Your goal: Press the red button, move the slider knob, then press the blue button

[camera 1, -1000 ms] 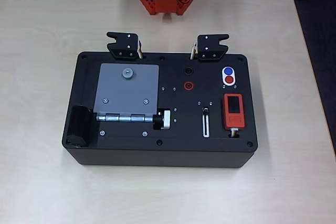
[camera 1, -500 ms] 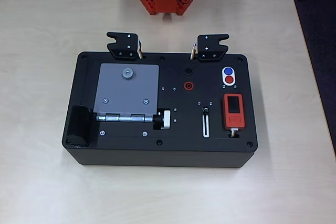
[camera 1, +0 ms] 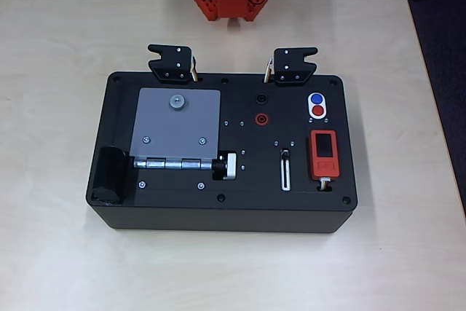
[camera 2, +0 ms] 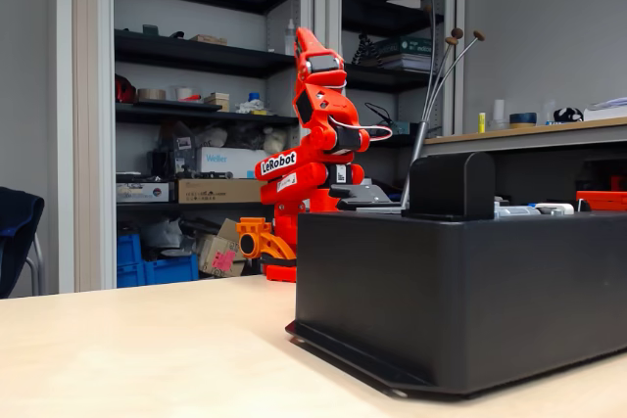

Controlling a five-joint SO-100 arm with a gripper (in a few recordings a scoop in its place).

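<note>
Slider knob [camera 1: 285, 154]: it sits at the far end of its slot, near the box's [camera 1: 182, 209] right side.
Red button [camera 1: 318, 111]: just past the slot, ready for your first press.
Blue button [camera 1: 316, 98]: touching red's far side.
Arm [camera 2: 309, 134]: folded up far back; the jaws stand shut.

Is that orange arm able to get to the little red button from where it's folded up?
Probably yes: the red button lies bare on the box's top, nothing over it, facing the folded arm.
</note>
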